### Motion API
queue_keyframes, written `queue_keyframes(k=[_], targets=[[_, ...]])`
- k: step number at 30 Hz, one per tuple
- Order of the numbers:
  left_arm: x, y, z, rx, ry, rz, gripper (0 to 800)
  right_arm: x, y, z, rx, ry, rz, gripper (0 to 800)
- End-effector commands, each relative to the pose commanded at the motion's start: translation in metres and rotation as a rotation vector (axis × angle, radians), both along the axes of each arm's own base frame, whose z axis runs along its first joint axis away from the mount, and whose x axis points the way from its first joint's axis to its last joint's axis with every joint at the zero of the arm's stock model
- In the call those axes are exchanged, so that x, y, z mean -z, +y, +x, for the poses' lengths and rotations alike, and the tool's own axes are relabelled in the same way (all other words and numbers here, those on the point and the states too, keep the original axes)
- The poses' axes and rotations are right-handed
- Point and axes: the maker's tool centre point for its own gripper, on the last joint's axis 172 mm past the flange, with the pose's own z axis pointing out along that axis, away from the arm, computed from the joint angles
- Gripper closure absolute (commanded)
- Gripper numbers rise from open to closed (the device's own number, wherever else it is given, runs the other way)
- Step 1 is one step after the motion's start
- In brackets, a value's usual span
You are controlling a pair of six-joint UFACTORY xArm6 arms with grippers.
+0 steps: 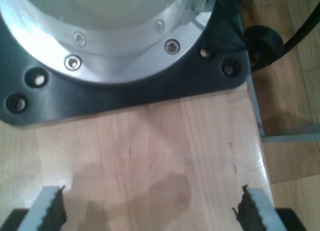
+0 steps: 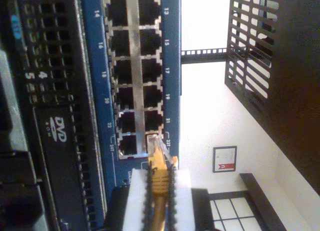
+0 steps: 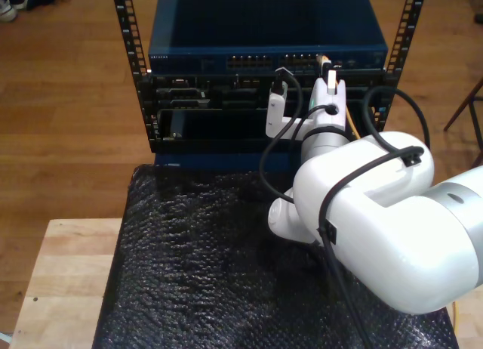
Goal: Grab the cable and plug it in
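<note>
**Plug held at the port, ready for the push**

My second gripper (image 2: 159,183) is clamped on the cable (image 2: 159,191), its serrated pads pinching the yellow-orange sheath just behind the clear plug (image 2: 156,147). Holding so close to the tip keeps the plug stiff and pointed, which a floppy cable would not allow. The plug tip sits at the mouth of a port in the blue network switch (image 2: 172,66), in the upper row near the numeral 23; I cannot tell whether it has entered or merely touches the opening. The release tab looks to face the port's notch, so a straight push should seat it.

Farther off, in the exterior view, the same arm reaches from the black padded table (image 3: 189,258) to the rack (image 3: 128,69), with the gripper at the switch's port row toward that view's right.

My first gripper (image 1: 149,208) waits apart with jaws spread wide and nothing between them, hovering above a wooden surface (image 1: 150,141) beside an arm base (image 1: 125,51), out of the way.
</note>
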Motion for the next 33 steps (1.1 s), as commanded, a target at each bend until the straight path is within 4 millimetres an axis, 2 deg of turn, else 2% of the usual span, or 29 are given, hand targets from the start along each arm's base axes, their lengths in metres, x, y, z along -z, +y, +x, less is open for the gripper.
queue_keyframes(k=[33], targets=[[0.000,0.000,0.000,0.000,0.000,0.000,0,0.008,0.003,0.000,-0.004,0.011,-0.004,800]])
